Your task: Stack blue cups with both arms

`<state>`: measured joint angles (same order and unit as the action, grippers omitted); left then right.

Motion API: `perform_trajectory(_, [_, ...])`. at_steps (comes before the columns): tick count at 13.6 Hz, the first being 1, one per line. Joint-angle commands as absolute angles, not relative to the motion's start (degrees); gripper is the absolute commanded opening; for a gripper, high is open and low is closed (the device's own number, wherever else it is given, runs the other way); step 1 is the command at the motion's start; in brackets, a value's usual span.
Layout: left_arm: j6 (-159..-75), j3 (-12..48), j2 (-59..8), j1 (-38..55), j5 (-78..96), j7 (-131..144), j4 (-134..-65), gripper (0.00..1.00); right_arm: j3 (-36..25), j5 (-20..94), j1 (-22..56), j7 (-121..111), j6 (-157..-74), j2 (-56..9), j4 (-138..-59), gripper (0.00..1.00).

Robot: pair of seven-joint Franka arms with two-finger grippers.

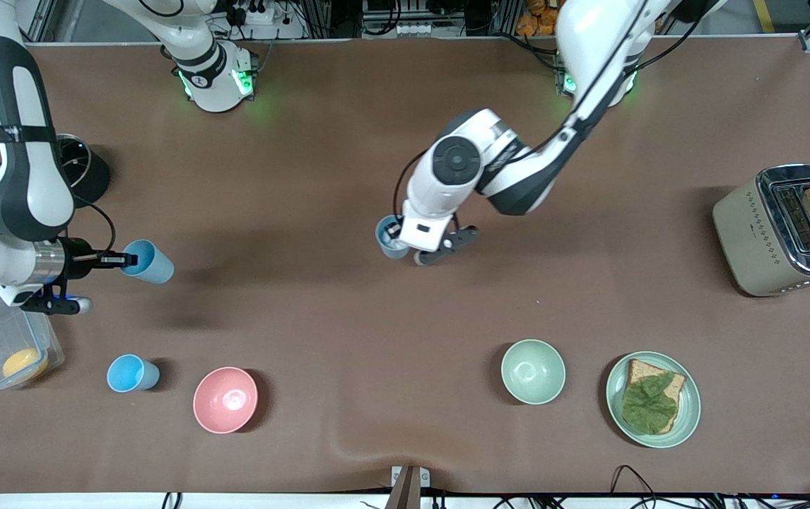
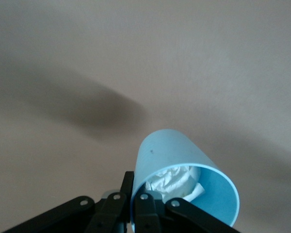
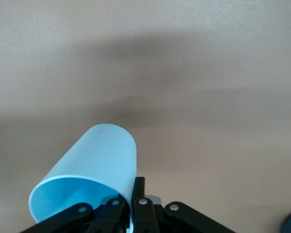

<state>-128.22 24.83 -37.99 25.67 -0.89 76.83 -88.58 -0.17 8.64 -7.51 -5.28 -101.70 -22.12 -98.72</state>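
Apparently unlabelled, both tools, left [image 1: 396,239] and right [image 1: 124,261], grip blue cups [image 1: 148,261].

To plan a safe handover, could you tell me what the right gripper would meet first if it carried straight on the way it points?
I can't tell what it would meet first, as heights are unclear; the right gripper holds a tilted blue cup.

Brown counter [image 1: 348,339] bearing: blue cup [image 1: 132,373], pink bowl [image 1: 225,399], green bowl [image 1: 533,372], sandwich plate [image 1: 652,399], toaster [image 1: 783,230], lidless container [image 1: 9,350].
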Motion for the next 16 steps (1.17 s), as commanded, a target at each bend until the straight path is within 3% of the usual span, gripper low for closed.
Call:
perform_trajectory(1, [-131.04,24.26,-41.3,27.16,-0.62,78.75,-87.36,0.0,-0.09,9.84,-6.33,-2.29,-99.85,-21.71,-97.65,0.0])
perform_trajectory(6, [-132.98,23.73,-45.35,27.42,-0.97,78.66,-87.8,0.0,0.0,10.02,-4.92,0.79,-98.53,-21.62,-96.59,0.0])
perform_trajectory(9, [-132.98,22.94,-46.23,27.6,-2.99,78.66,-87.98,0.29,0.0,12.04,-1.68,7.97,-94.33,-21.27,-93.09,0.0])
perform_trajectory(10, [-132.98,22.85,-46.23,27.6,-2.99,78.58,-87.98,0.55,0.0,13.09,0.24,11.83,-92.22,-21.36,-90.81,0.0])
perform_trajectory(11, [-132.98,22.68,-45.97,27.51,-3.16,78.31,-87.98,1.0,-0.09,13.79,2.44,16.04,-90.81,-21.44,-88.96,0.0])
perform_trajectory(14, [-131.58,22.67,-43.0,26.81,-3.78,78.92,-87.98,1.0,0.0,14.06,7.37,24.85,-90.88,-21.53,-87.36,0.0])
perform_trajectory(16, [-126.15,22.68,-37.56,26.63,-3.78,80.41,-87.89,1.0,0.0,14.15,10.27,29.77,-91.32,-21.62,-86.66,0.0])
